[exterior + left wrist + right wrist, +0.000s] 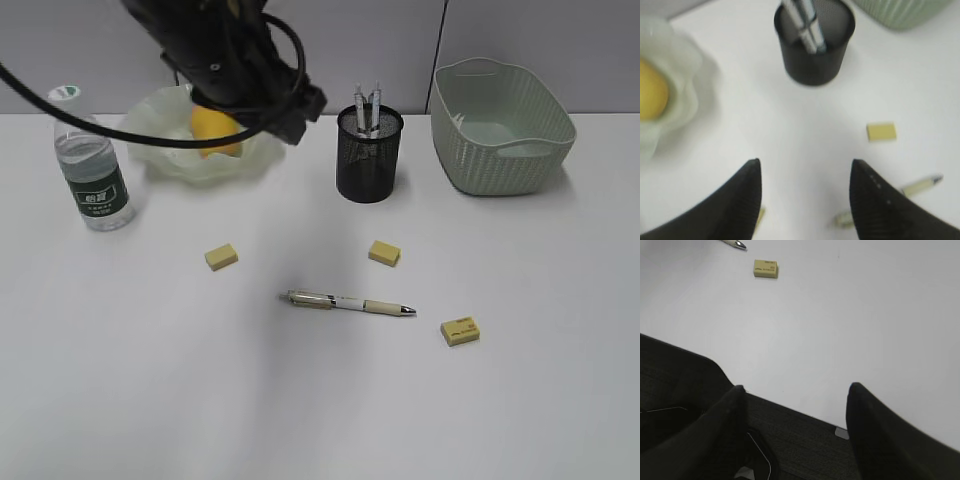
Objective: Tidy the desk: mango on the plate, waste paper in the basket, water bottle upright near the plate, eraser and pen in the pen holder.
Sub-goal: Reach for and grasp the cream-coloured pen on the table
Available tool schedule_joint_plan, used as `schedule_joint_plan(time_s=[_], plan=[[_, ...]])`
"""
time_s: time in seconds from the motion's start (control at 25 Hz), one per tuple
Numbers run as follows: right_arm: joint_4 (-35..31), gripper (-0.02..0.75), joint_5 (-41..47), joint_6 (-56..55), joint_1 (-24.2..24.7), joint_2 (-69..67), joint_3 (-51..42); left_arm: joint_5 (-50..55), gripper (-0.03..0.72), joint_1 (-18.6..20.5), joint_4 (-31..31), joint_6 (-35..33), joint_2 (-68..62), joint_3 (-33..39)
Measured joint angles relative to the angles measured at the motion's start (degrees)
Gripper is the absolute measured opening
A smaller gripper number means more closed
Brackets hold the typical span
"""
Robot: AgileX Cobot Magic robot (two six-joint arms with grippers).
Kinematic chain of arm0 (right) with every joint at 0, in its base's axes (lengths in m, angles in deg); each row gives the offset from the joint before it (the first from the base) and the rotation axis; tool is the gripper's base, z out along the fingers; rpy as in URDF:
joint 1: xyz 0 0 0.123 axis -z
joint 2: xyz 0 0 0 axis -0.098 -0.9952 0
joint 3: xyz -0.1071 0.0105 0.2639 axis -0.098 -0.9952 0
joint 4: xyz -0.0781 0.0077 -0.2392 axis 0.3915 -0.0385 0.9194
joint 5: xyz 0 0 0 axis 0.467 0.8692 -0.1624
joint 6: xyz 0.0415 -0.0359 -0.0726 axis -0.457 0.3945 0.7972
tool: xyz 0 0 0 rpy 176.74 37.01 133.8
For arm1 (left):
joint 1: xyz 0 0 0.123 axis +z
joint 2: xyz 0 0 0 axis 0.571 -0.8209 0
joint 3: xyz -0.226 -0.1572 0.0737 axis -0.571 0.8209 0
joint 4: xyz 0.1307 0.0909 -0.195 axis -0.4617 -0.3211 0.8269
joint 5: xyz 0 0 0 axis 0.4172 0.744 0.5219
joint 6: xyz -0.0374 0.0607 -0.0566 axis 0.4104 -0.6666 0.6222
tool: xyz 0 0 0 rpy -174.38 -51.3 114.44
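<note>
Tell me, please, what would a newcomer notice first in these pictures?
Likely the dark left arm looming over the back left of the desk, its open hand empty, above the wavy plate holding the mango. Next, three yellow erasers and a pen lie scattered mid-desk, in front of the black pen holder. The bottle stands upright at far left, left of the plate.

Three erasers [221, 257] – three pens [350, 303].

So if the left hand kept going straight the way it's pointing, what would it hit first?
Probably bare desk: the open left hand aims down at the white surface short of the pen holder. Nothing lies between, though depth is unclear.
</note>
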Motion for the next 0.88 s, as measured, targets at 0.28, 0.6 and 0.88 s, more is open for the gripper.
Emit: schedule_joint_plan(time_s=[0.28, 0.6, 0.88], plan=[[0.0, 0.495, -0.2, 0.0, 0.0, 0.0, 0.0, 23.7, 0.321, 0.0, 0.1, 0.0, 3.4, 0.1], [0.0, 0.495, -0.5, 0.0, 0.0, 0.0, 0.0, 24.4, 0.293, 0.0, 4.0, -0.1, 12.5, 5.0], [0.0, 0.495, -0.6, 0.0, 0.0, 0.0, 0.0, 24.5, 0.292, 0.0, 1.7, -0.2, 23.9, 20.7]])
